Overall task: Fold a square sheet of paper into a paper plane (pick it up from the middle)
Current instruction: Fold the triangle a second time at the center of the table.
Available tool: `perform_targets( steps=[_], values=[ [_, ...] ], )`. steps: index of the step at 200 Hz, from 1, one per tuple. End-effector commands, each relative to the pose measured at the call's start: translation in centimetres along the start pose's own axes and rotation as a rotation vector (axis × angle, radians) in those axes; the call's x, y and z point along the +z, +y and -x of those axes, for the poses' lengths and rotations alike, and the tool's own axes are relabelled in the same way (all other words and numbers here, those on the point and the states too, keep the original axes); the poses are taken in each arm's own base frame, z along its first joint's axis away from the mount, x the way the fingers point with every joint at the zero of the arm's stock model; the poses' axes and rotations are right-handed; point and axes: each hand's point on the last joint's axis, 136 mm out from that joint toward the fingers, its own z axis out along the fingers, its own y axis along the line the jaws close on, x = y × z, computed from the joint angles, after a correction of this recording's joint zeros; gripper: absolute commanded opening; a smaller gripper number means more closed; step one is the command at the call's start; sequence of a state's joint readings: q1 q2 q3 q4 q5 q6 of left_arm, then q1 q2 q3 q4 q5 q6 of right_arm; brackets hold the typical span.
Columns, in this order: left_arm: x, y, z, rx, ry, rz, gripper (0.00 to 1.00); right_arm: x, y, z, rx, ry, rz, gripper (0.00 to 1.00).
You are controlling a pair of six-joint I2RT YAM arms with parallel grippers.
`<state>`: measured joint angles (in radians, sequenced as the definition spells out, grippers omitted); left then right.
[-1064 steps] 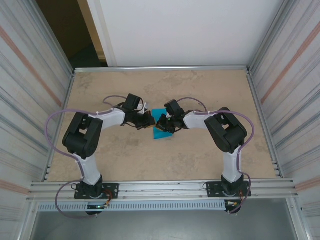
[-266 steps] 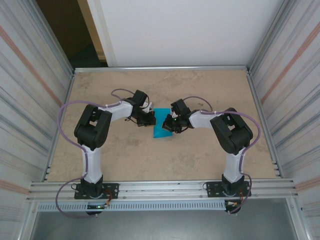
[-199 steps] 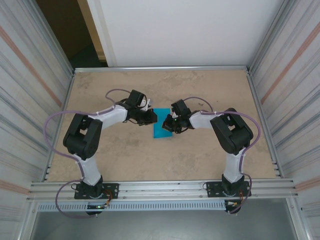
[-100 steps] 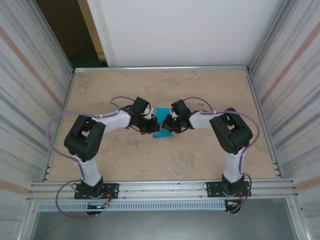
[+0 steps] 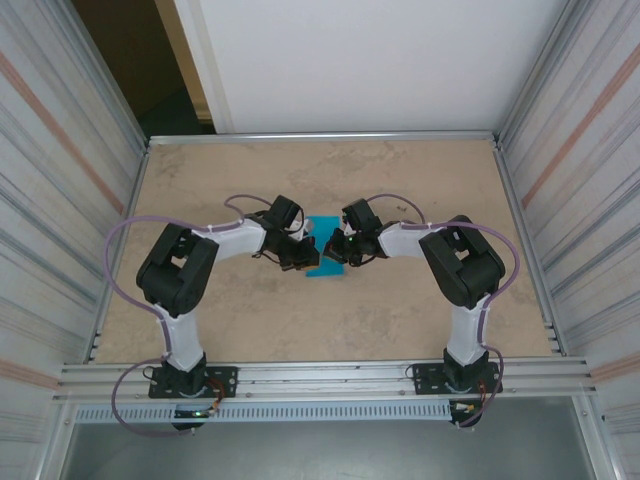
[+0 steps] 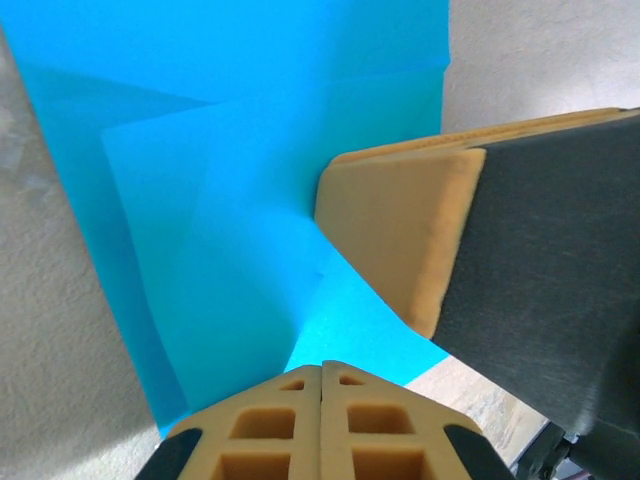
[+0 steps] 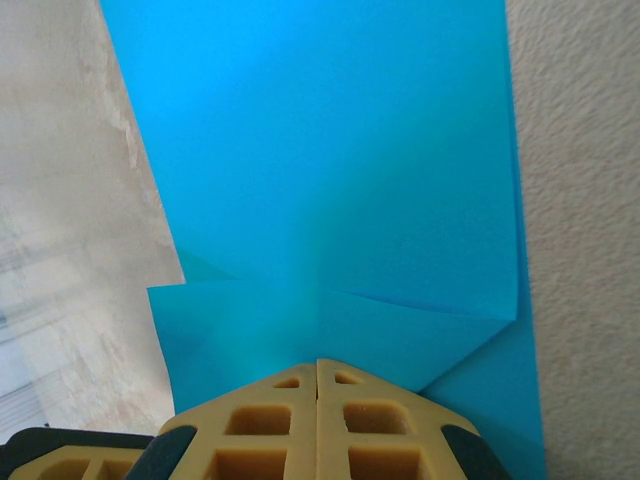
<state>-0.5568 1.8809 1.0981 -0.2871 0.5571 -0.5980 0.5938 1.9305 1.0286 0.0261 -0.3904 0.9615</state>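
On your left, the left end effector (image 5: 300, 256) is closed, its fingers (image 6: 322, 420) pressed flat together with nothing between them, tips down on the near edge of the sheet of paper (image 5: 325, 270). The sheet lies partly folded in the middle of the counter (image 5: 400, 310), between the two arms, with angled flaps and creases showing on its surface (image 6: 240, 200). On your right, the right end effector (image 5: 336, 250) is closed as well, tips resting on the paper (image 7: 320, 150) beside a folded corner. The risk, as I judge it, is drag: if either closed tip slides sideways while bearing down, the thin sheet could skid, buckle or tear, and the flaps could spring open if you lift off too soon. The two tips sit close together, so they may bump. Count: one sheet, two end effectors.
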Motion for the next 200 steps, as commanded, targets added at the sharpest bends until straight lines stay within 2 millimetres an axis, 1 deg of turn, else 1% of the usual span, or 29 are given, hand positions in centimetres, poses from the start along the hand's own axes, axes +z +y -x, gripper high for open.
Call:
perform_targets(
  steps=[1,51,145,200],
  values=[
    [0.4,0.7,-0.4,0.013,0.022,0.028,0.0,1.5,-6.9,-3.0,0.099,0.085,-0.221,0.0],
    [0.6,1.4,-0.7,0.009,0.029,0.041,0.0,1.5,-7.3,-3.2,0.102,0.09,-0.234,0.0],
    [0.9,2.4,-1.2,0.006,0.043,0.052,0.0,1.4,-7.4,-3.2,0.102,0.092,-0.242,0.0],
    [0.9,3.3,-1.7,0.004,0.052,0.068,0.0,1.4,-7.6,-3.2,0.104,0.094,-0.251,0.0]
  ],
)
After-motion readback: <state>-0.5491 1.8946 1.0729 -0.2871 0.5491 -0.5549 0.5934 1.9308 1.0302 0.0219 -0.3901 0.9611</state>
